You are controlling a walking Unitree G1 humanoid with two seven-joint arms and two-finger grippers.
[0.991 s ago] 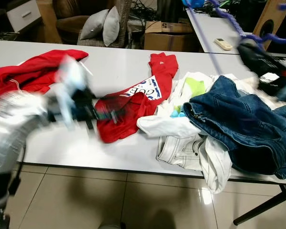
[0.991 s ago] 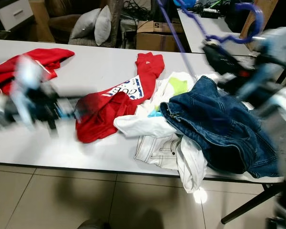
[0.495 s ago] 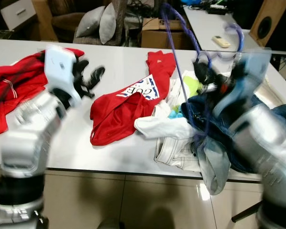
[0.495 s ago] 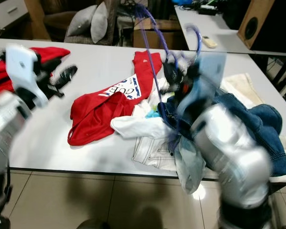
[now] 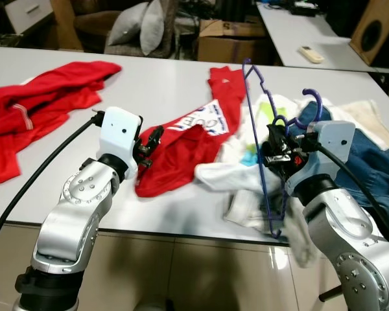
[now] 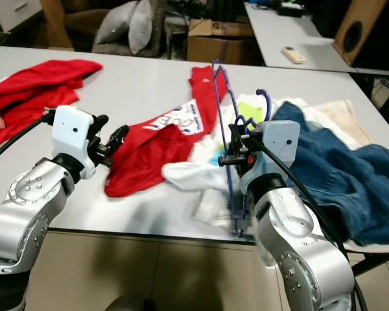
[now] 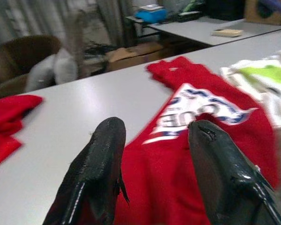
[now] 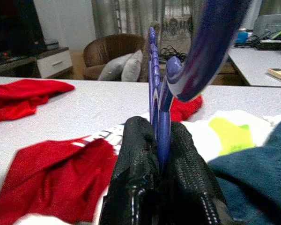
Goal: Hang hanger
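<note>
— What do we have in our right pincer [image 5: 277,154]?

— The purple plastic hanger [image 5: 258,129], clamped near its hook between both black fingers and held upright above the long white counter [image 5: 162,84], over the white garments [image 5: 236,175] beside the blue denim jeans [image 6: 337,168].

— And our left pincer [image 5: 150,144]?

— Fingers apart, grasping nothing, raised just above the red printed shirt [image 5: 191,139].

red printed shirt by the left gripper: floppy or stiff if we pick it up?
Likely floppy: the red printed shirt lies crumpled and folded on the table. Probably light, being thin cloth. Pinched at one spot by the left gripper, it would likely drape and trail.
</note>
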